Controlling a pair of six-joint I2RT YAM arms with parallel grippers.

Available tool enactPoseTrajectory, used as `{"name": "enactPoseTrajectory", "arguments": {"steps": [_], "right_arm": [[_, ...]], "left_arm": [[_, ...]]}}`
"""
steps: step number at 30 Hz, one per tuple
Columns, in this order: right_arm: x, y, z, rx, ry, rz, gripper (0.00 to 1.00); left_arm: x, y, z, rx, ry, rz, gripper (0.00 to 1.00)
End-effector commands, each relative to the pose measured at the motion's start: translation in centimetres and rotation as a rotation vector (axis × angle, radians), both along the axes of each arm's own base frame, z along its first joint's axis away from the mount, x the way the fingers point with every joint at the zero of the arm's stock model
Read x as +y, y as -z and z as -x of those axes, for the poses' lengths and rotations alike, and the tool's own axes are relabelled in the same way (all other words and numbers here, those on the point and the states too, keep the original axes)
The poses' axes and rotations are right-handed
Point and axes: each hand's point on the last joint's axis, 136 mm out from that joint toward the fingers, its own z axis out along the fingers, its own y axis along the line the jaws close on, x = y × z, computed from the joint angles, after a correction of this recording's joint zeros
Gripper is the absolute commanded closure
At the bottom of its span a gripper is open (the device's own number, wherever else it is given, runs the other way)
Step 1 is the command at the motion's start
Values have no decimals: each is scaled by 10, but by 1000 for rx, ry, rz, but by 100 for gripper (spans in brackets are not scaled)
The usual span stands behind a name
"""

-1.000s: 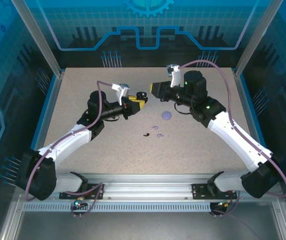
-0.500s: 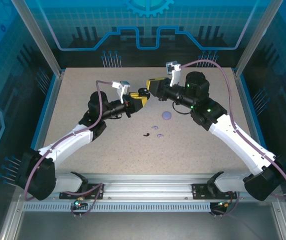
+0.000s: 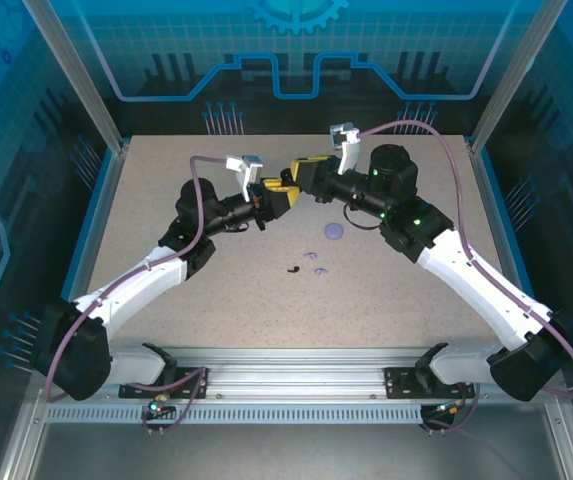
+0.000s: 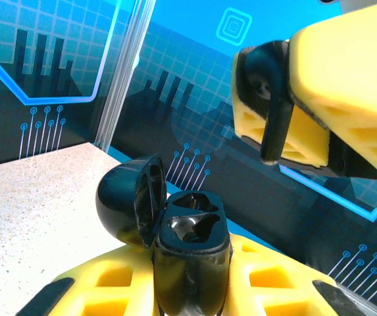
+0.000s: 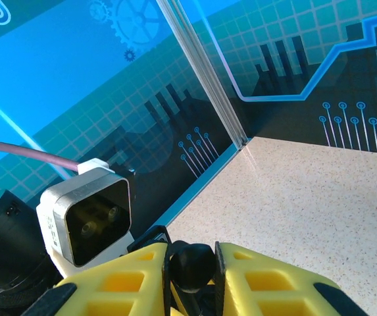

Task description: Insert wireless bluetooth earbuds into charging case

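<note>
Above the worktop (image 3: 366,310), toward 12 o'clock in the top view, the left claw (image 3: 271,197) is clamped on a black case (image 4: 189,263). The case stands upright between the yellow fingers, its lid (image 4: 125,204) swung open toward 9 o'clock and its two sockets facing up. Just beside it, at 1 o'clock and not touching, the right claw (image 3: 298,172) pinches a black bud (image 4: 274,112), stem pointing down; the right wrist view shows the bud's round head (image 5: 191,266) squeezed between the fingers. On the worktop at 5 o'clock of the claws lie a loose black bud (image 3: 293,269), then two lavender buds (image 3: 313,256) close together, then a lavender case (image 3: 334,231), closed and flat.
</note>
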Motion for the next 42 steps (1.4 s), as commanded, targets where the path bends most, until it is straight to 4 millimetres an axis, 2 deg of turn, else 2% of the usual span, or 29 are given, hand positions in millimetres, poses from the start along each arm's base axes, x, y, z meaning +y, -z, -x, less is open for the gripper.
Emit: {"name": "enactPoseTrajectory", "arguments": {"steps": [1, 10, 24, 42], "right_arm": [[6, -9, 6, -46, -19, -6, 76], [11, -5, 5, -45, -24, 8, 76], [5, -4, 3, -56, 9, 32, 76], [8, 3, 3, -37, -8, 48, 75]], "left_arm": [[-2, -31, 6, -54, 9, 47, 79], [-3, -40, 12, -72, 21, 55, 78], [-4, -47, 21, -98, 43, 63, 78], [-3, -56, 24, -112, 42, 69, 78]]}}
